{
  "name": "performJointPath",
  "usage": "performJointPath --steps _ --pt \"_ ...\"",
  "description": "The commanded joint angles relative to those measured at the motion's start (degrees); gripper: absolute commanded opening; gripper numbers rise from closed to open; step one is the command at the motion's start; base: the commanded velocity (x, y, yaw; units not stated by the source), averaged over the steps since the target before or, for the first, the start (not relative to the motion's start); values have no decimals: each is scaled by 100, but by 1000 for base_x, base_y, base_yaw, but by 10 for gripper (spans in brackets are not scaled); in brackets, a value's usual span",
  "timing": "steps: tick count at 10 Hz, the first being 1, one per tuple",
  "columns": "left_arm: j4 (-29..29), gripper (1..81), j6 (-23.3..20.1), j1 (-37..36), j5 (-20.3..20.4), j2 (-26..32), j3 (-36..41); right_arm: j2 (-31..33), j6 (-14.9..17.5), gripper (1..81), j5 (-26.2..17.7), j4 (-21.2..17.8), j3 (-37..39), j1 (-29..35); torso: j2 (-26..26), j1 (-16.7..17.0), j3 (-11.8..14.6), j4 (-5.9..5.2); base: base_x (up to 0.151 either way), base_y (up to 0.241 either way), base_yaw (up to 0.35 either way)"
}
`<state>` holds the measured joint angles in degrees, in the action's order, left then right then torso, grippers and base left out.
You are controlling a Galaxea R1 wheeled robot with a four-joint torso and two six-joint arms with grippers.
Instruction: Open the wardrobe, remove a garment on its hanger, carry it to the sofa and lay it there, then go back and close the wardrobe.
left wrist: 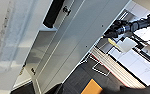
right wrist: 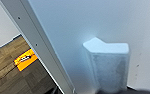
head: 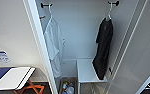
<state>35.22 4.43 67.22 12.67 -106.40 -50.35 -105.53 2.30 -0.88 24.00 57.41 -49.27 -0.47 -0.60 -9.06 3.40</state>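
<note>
The wardrobe (head: 78,32) stands open in the head view, its right door (head: 143,47) swung outward. Inside on the right, the garment (head: 104,47), a limp black shirt, hangs from its pale hanger (head: 109,12) on a dark hook. The black garment (left wrist: 53,12) also shows in the left wrist view past a white door panel (left wrist: 73,47). A dark arm, my right gripper (left wrist: 109,32) at its end, meets that door's edge. In the right wrist view, a small white handle (right wrist: 108,62) on the door panel is very close.
A white shirt (head: 53,42) hangs at the wardrobe's left. A white shelf (head: 87,71) sits under the black shirt, beside a floor bin (head: 67,88) of small items. A white tabletop (head: 13,78) on orange legs stands lower left. An orange thing (right wrist: 26,58) lies on the wood floor.
</note>
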Motion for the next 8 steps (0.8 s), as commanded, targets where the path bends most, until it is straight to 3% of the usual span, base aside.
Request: performJointPath --steps 1,8 --pt "73 811 -3 -301 43 40 8 241 -310 811 -1459 -291 304 -298 0 0 0 0 0 0 0" --pt "-102 811 50 7 25 -1173 -1450 -180 -327 811 -1345 -370 1570 -1001 -13 28 7 2 0 0 0"
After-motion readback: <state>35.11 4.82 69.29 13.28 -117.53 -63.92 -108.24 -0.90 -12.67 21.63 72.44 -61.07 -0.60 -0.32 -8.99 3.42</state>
